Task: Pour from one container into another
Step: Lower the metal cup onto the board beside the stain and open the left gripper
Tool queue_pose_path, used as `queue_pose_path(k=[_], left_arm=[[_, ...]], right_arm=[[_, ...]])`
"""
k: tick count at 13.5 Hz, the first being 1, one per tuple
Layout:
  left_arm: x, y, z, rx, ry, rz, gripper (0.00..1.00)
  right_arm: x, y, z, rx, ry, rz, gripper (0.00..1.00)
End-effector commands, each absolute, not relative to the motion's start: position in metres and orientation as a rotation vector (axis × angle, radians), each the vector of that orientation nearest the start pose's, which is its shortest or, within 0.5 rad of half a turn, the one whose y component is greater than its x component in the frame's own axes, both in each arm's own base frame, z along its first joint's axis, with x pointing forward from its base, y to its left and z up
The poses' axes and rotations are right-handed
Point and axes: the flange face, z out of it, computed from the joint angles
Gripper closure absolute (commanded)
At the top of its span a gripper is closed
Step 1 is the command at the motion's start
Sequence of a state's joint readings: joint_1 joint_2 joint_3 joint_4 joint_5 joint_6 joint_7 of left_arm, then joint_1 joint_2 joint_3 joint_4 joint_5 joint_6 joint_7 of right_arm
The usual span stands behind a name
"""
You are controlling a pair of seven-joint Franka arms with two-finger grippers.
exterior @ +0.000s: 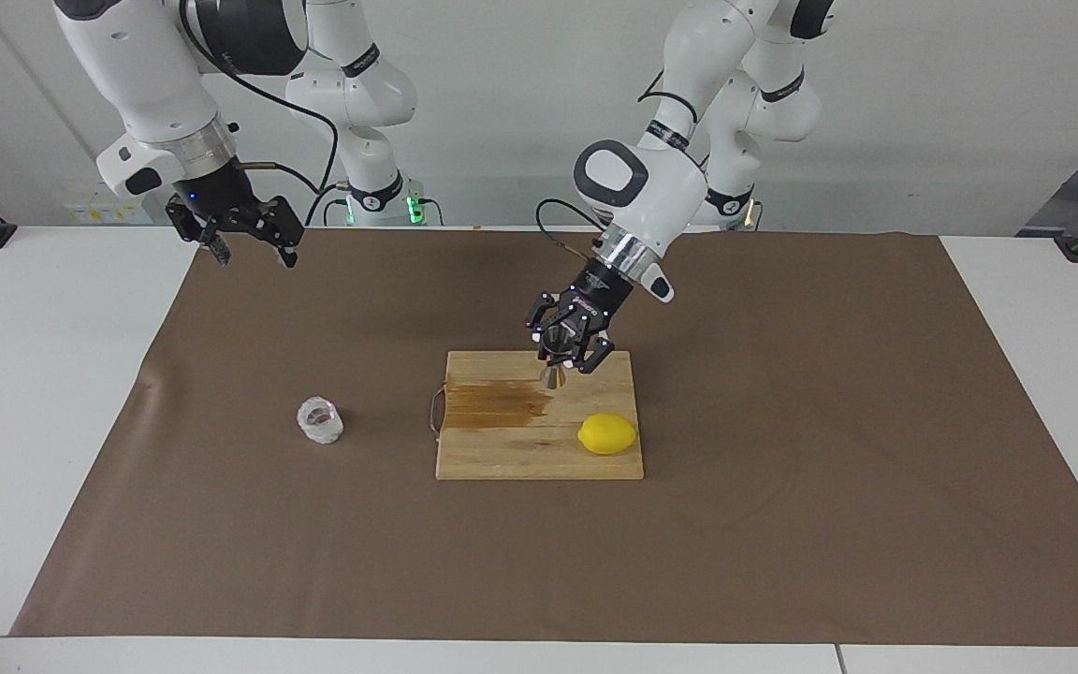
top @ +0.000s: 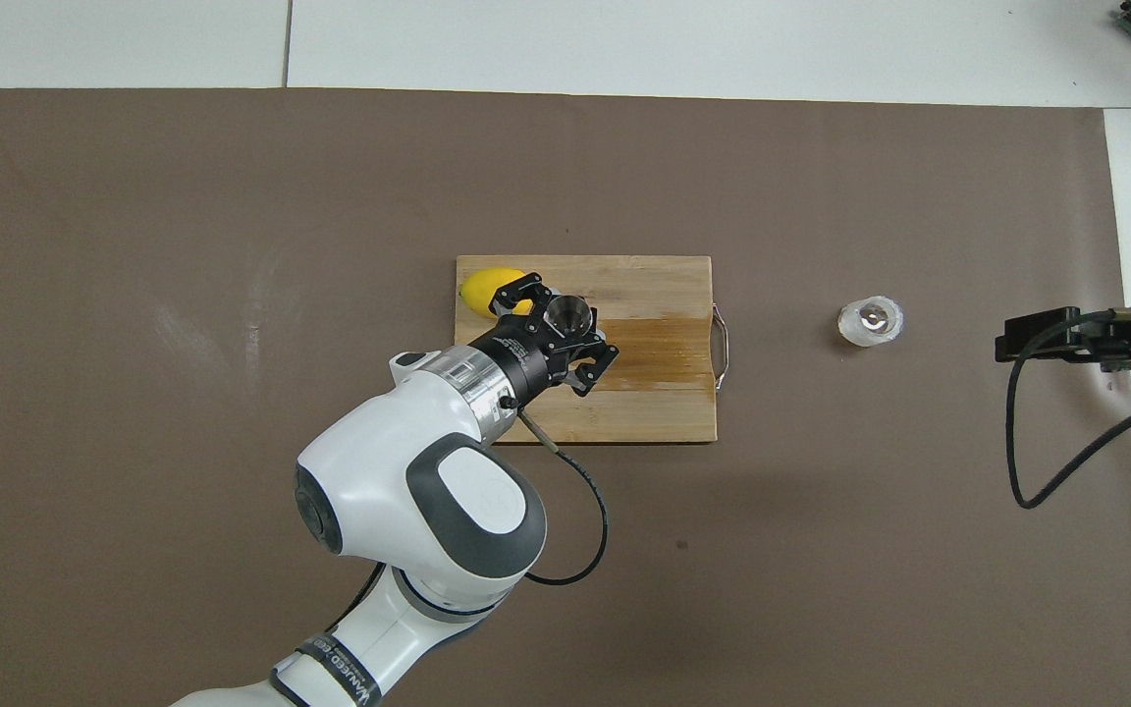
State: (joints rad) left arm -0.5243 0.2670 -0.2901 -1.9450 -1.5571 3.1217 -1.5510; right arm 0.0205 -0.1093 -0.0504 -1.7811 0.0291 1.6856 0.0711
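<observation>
My left pincer is clamped on the steel jigger, holding it upright above the wooden board, near the lemon. The glass cup sits on the brown mat toward my right arm's end of the table, where my right pincer waits open, raised.

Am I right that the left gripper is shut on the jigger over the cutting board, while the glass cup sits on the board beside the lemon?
Not quite: the facing view shows the glass cup on the brown mat, off the board, toward the right arm's end. The left gripper is indeed shut on the jigger over the board; the lemon lies on it.
</observation>
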Motion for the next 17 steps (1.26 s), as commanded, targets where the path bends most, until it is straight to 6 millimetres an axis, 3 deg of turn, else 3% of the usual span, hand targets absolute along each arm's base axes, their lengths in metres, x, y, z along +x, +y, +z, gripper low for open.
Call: queue_pose_path(k=[1, 5, 7, 12, 17], left_arm=[[0.494, -0.402, 0.365, 0.878, 2.084, -0.517, 1.00], [0.492, -0.423, 0.355, 0.913, 2.074, -0.515, 0.96], [0.481, -0.438, 0.349, 0.922, 2.075, -0.501, 0.95], [0.476, -0.462, 0.337, 0.958, 2.055, -0.477, 0.84], [0.475, -0.463, 0.333, 0.962, 2.059, -0.476, 0.75]], right_arm=[[0.528, -0.015, 0.596, -3.108, 0.192, -0.010, 0.00], [0.528, -0.015, 0.595, -3.108, 0.192, -0.008, 0.00], [0.528, -0.015, 0.595, -3.108, 0.192, -0.008, 0.00], [0.528, -0.015, 0.595, -3.108, 0.192, -0.008, 0.00], [0.528, -0.015, 0.596, -3.108, 0.192, -0.010, 0.00]])
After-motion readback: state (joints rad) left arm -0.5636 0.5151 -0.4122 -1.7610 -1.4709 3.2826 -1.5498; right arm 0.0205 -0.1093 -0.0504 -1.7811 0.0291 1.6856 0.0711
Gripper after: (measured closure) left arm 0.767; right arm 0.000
